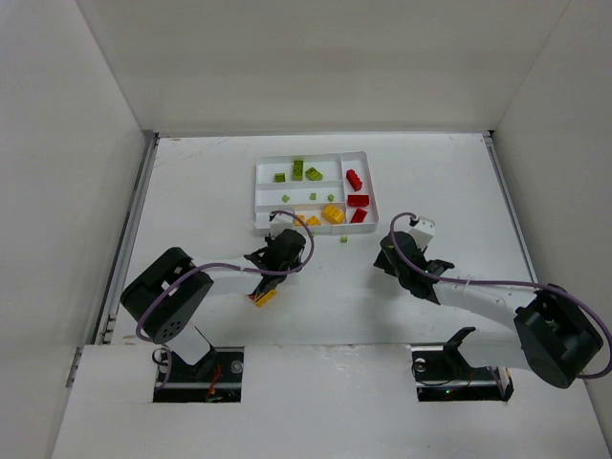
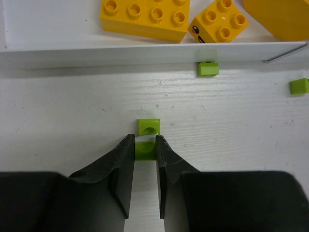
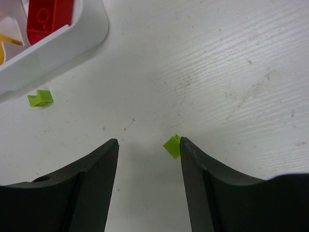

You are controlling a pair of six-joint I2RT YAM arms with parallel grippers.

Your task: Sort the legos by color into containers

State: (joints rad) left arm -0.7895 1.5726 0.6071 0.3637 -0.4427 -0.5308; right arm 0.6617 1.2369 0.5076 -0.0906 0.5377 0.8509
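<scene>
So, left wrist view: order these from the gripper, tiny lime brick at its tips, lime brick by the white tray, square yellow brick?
1. Tiny lime plastic brick: pinched in the left gripper.
2. Loose lime brick: ahead-right, beside the white tray.
3. Square yellow brick: inside the tray.

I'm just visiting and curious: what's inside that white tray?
Green bricks in the far slot, tiny green bits in the middle, yellow-orange bricks nearest, red bricks in the crosswise slot. The left arm's cable hides part of the near slot.
</scene>
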